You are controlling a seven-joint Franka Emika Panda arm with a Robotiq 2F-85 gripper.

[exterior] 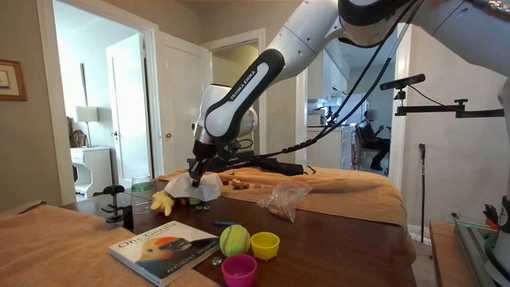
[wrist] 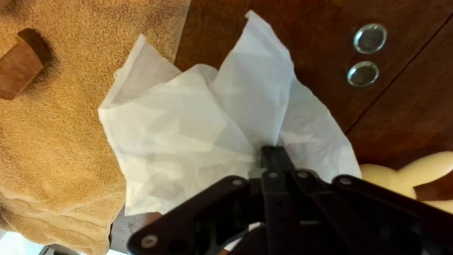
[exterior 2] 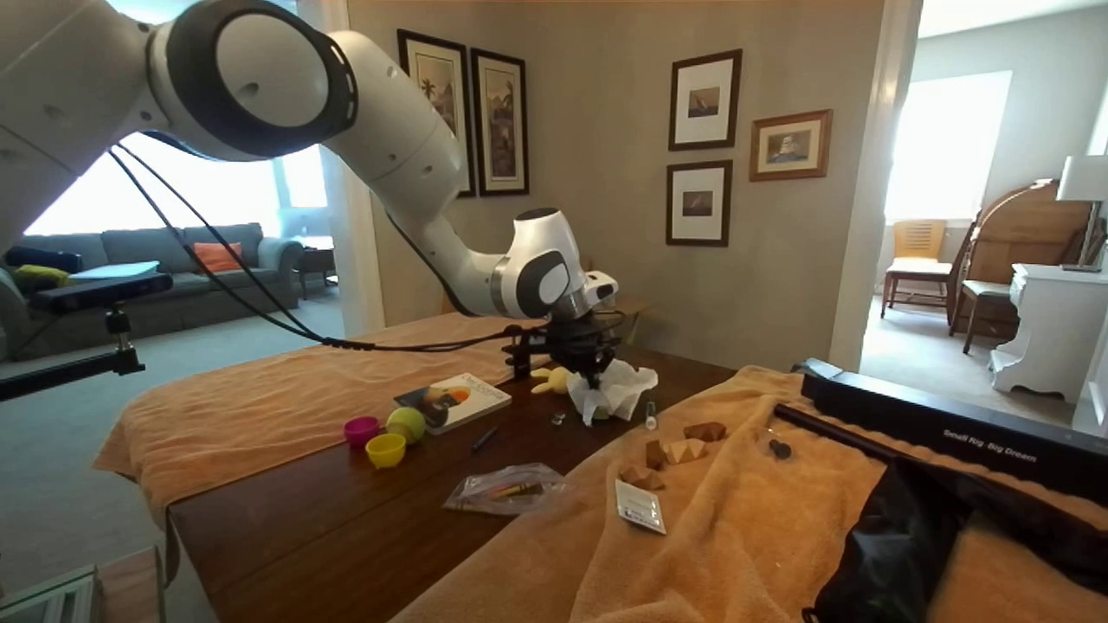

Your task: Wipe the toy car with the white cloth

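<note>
The white cloth is thin and crumpled, spread over the dark table near the yellow toy. It also shows in an exterior view and in the wrist view. My gripper points down with its fingers together, and a fold of the cloth runs into the fingertips. The gripper shows at the cloth in both exterior views. No toy car can be made out. A small green part peeks from under the cloth's front edge; most of whatever is there is hidden.
A pale yellow toy lies beside the cloth, near a clear glass and a black clamp. Two glass beads lie close by. Wooden blocks rest on the orange towel. A book, ball and plastic bag are nearer.
</note>
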